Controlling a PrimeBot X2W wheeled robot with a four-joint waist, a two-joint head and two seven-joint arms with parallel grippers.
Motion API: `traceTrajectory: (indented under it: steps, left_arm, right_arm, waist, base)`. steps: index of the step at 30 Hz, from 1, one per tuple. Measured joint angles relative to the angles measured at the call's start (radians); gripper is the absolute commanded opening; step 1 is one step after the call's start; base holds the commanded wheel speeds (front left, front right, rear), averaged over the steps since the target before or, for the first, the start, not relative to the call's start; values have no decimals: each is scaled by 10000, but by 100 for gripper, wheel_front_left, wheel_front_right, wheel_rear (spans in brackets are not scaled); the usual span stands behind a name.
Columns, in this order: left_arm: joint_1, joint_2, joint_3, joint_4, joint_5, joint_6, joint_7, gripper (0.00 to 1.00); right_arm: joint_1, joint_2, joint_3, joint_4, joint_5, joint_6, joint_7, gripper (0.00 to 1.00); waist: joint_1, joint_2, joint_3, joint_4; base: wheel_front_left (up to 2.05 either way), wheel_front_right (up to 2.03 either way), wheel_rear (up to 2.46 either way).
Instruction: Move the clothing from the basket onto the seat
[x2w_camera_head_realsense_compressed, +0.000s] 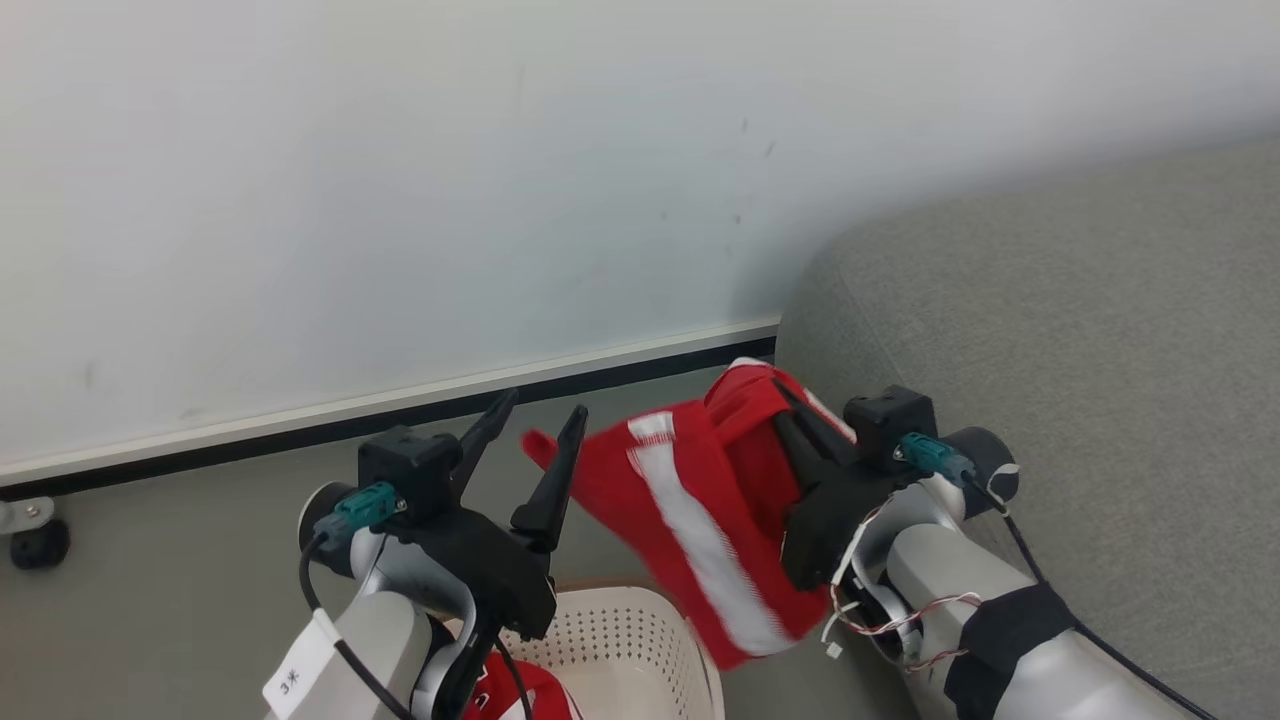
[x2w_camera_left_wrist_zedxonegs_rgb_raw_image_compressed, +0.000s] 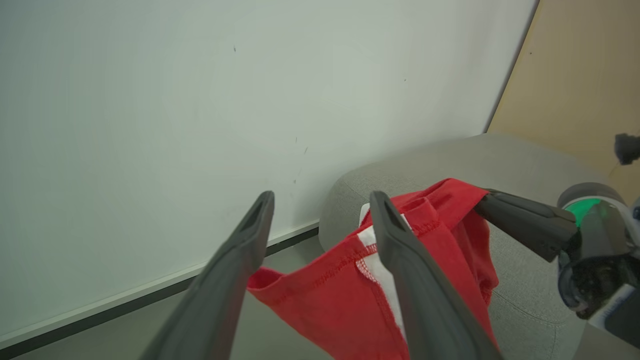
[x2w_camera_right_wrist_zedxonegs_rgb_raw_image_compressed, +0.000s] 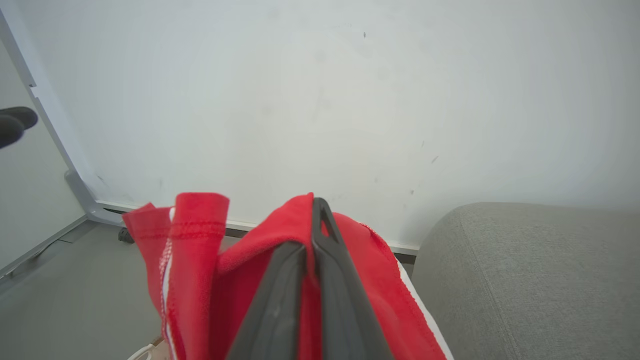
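My right gripper (x2w_camera_head_realsense_compressed: 790, 405) is shut on a red garment with a white stripe (x2w_camera_head_realsense_compressed: 700, 510), holding it in the air next to the grey seat (x2w_camera_head_realsense_compressed: 1080, 330). In the right wrist view the red cloth (x2w_camera_right_wrist_zedxonegs_rgb_raw_image_compressed: 195, 240) bunches around the closed right gripper (x2w_camera_right_wrist_zedxonegs_rgb_raw_image_compressed: 310, 225). To the left, my left gripper (x2w_camera_head_realsense_compressed: 541, 410) stands open. In the left wrist view the garment's hem (x2w_camera_left_wrist_zedxonegs_rgb_raw_image_compressed: 330, 300) runs behind the left gripper (x2w_camera_left_wrist_zedxonegs_rgb_raw_image_compressed: 322, 197), and I cannot tell whether it touches a finger. The cream basket (x2w_camera_head_realsense_compressed: 640, 640) sits below, with more red clothing (x2w_camera_head_realsense_compressed: 520, 690) inside.
A white wall with a dark baseboard (x2w_camera_head_realsense_compressed: 400, 415) runs behind the grey floor. A black caster (x2w_camera_head_realsense_compressed: 40, 540) stands at the far left. The seat's rounded corner (x2w_camera_right_wrist_zedxonegs_rgb_raw_image_compressed: 525, 275) reaches up to the wall. A tan panel (x2w_camera_left_wrist_zedxonegs_rgb_raw_image_compressed: 575, 75) is beyond the seat.
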Motion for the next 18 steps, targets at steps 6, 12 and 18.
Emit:
traceTrajectory:
  steps: [6, 12, 18]
  left_arm:
    - [500, 10, -211, -209, -50, -148, -299, 100]
    - [1016, -4, -589, -437, -31, -311, -529, 100]
    - [1176, -77, -869, -564, 27, -320, -786, 100]
  right_arm:
    - [15, -476, -405, -334, -44, -107, 0, 0]
    - [285, -1078, -882, -930, -203, -355, -2, 0]
    - [842, -1705, -1402, -1624, -510, -520, 0, 0]
  waist:
    - [0, 0, 27, -466]
    - [0, 0, 61, -1155]
    - [0, 0, 114, -1958]
  base:
    - [0, 0, 0]
    - [0, 0, 0]
    - [0, 0, 0]
